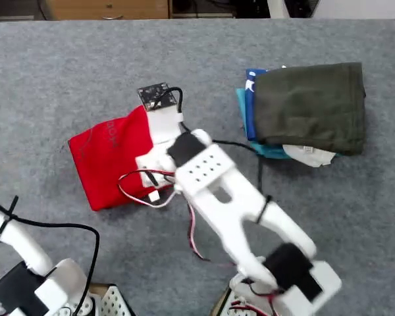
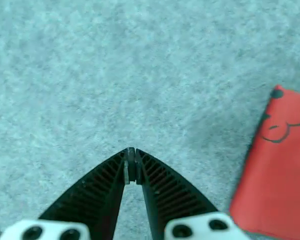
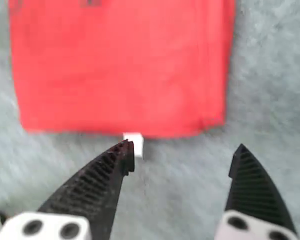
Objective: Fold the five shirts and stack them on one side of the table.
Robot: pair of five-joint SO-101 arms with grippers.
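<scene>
A folded red shirt [image 1: 108,161] lies on the grey table left of centre. My right gripper [image 3: 182,152] hangs open just off its near edge, by a small white tag [image 3: 133,143], with nothing between its fingers. Seen from above, the right arm reaches from the front right to the red shirt's right edge [image 1: 159,131]. A stack of folded shirts sits at the back right, a dark olive one [image 1: 309,105] on top and blue [image 1: 251,108], teal and white layers beneath. My left gripper [image 2: 130,167] is shut and empty over bare table, the red shirt [image 2: 280,170] off to its side.
The left arm [image 1: 20,253] rests at the front left corner with its black cable looping beside it. Red and white wires [image 1: 151,191] trail from the right arm over the red shirt's front edge. Grey table [image 1: 66,72] lies open at the back left.
</scene>
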